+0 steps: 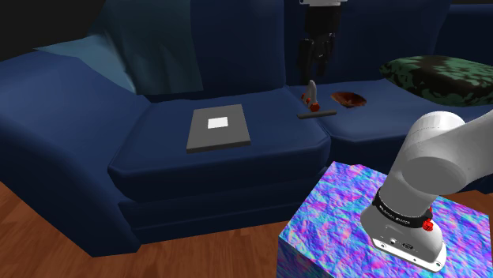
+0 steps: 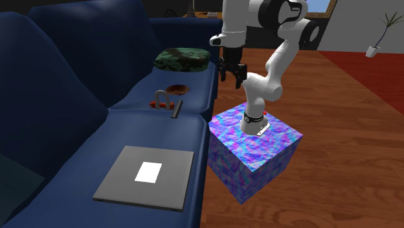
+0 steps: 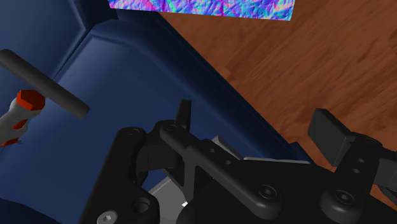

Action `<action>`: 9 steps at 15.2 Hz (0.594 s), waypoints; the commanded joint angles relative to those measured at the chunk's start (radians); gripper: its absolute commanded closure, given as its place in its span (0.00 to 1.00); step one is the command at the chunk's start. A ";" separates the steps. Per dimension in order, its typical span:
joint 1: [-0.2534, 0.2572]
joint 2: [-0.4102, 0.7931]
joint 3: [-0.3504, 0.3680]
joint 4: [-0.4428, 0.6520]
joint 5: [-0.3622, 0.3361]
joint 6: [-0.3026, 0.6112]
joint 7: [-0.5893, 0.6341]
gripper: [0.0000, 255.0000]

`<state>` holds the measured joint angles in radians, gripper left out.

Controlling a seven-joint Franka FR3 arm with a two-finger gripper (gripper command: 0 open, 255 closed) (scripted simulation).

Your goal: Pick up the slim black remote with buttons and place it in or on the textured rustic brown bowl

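Neighbouring remote [image 1: 316,114]: red-white object [image 1: 312,95], bowl [image 1: 348,99].

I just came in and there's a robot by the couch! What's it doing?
The white robot arm holds its black gripper up above the blue sofa, fingers open and nothing in them. Below it on the seat lies a slim dark grey remote, not yet picked up. Beside the remote are a small red and white thing and a brown bowl, where the remote is meant to go. A flat grey slab lies farther along the seat.
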<state>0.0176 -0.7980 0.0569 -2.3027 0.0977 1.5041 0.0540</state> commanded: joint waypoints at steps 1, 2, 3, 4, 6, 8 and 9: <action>0.000 0.000 0.000 0.000 0.000 0.000 0.000 0.00; 0.001 -0.007 -0.022 -0.025 -0.016 0.015 -0.040 0.00; 0.001 -0.012 -0.043 -0.048 -0.032 0.031 -0.079 0.00; 0.001 -0.016 -0.066 -0.070 -0.049 0.047 -0.119 0.00; 0.001 -0.017 -0.111 -0.109 -0.083 0.081 -0.197 0.00; -0.001 -0.011 -0.158 -0.141 -0.118 0.118 -0.275 0.00; -0.002 -0.005 -0.181 -0.156 -0.136 0.138 -0.314 0.00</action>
<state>0.0158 -0.8045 -0.1020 -2.4395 -0.0203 1.6213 -0.2185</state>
